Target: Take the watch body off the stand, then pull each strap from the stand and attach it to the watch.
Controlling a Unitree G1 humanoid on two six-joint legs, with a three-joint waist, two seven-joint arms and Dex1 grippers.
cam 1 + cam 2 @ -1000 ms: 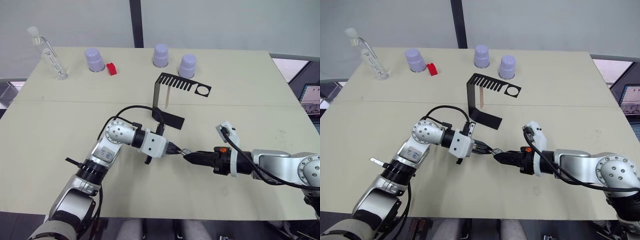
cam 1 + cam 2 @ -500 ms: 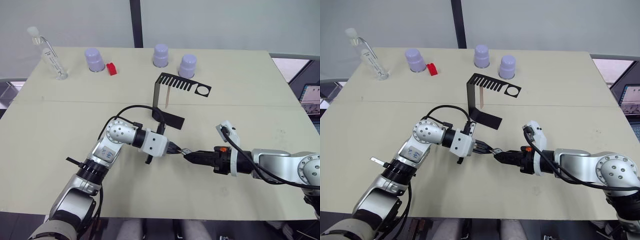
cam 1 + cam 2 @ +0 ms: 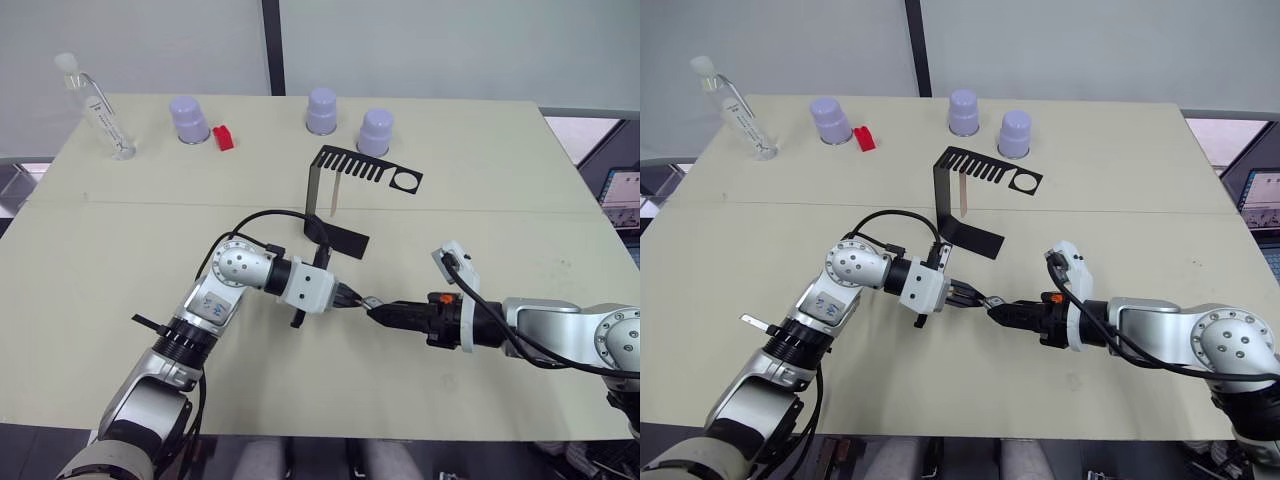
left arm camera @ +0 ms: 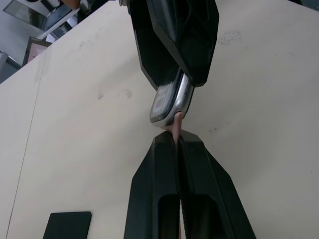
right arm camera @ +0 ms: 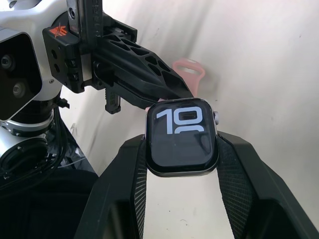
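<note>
Gripping the watch body [image 5: 182, 137], the right gripper [image 3: 378, 313] meets the left gripper [image 4: 178, 144], which pinches a pink strap [image 4: 177, 123] above the worktop [image 3: 120, 260].

The bench [image 3: 120, 260] is a pale cream-yellow, flecked with small dark specks. The stand [image 3: 340, 195] is plain black, and a pale pink-beige strap [image 3: 333, 196] hangs from its slotted arm. Both end effectors — left [image 3: 352, 298] and right [image 3: 378, 313] — have black fingers; the left's fingers [image 4: 169, 189] have textured pads, the right's fingers [image 5: 239, 184] carry a fine cross-hatched texture. Between the right fingers the watch [image 5: 182, 137] has a grey metallic case and a dark screen with white numerals. A pink strap [image 5: 189, 69] shows just behind it. Three cups [image 3: 321, 110] are lilac; a small block [image 3: 223, 137] is red.
</note>
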